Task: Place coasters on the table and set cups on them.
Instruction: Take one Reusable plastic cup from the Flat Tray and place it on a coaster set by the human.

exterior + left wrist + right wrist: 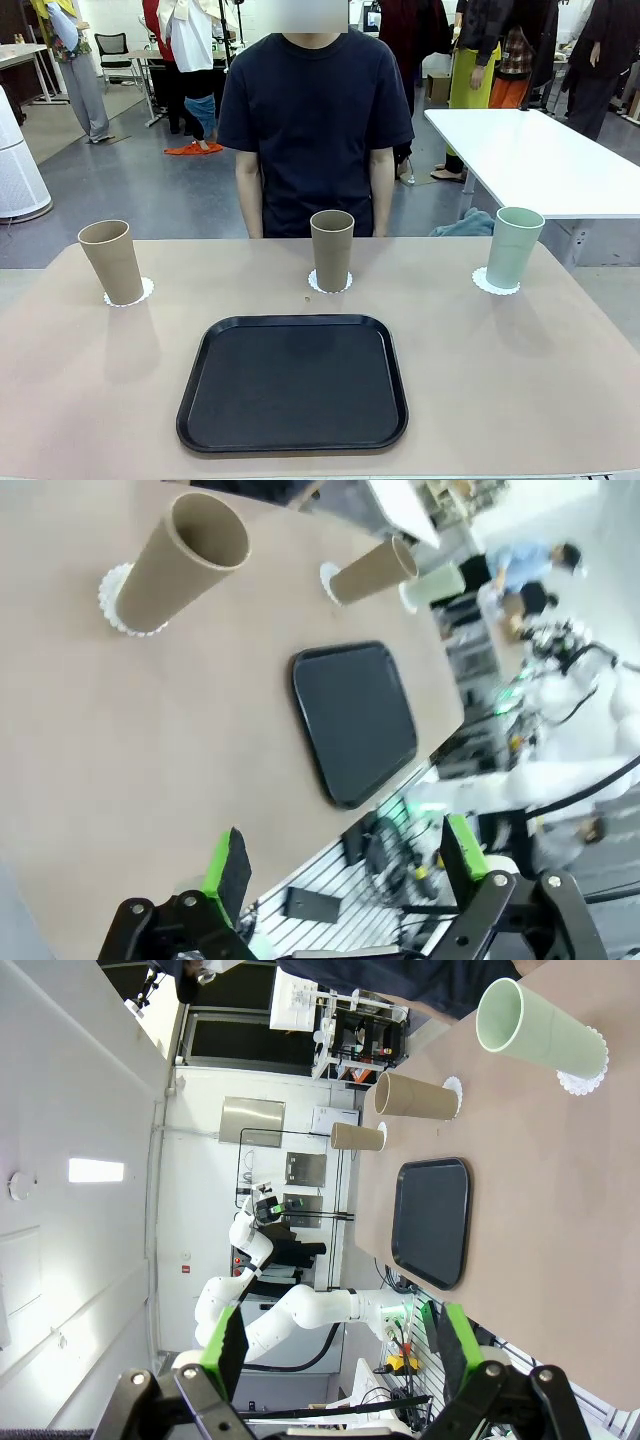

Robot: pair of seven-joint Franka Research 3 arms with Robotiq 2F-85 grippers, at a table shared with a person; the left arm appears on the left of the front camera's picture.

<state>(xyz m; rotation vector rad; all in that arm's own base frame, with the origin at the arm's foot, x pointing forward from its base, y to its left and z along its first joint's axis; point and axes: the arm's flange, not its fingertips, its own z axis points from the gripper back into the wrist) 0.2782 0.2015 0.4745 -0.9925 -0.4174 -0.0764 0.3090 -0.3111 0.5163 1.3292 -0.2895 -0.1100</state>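
I find all three cups (331, 249) seated on coasters (128, 293); both tools, left tool (340, 868) and right tool (338, 1346), released, nothing remains but withdrawal.

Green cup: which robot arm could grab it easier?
Probably the right. The green cup stands at the table's right end, nearest that arm's side, and the right gripper is open and empty.

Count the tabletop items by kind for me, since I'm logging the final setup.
Tan-brown cups: 2 (left, middle)
Mint green cup: 1
White coasters: 3 (left, middle, right), one under each cup
Black tray: 1
Total: 7
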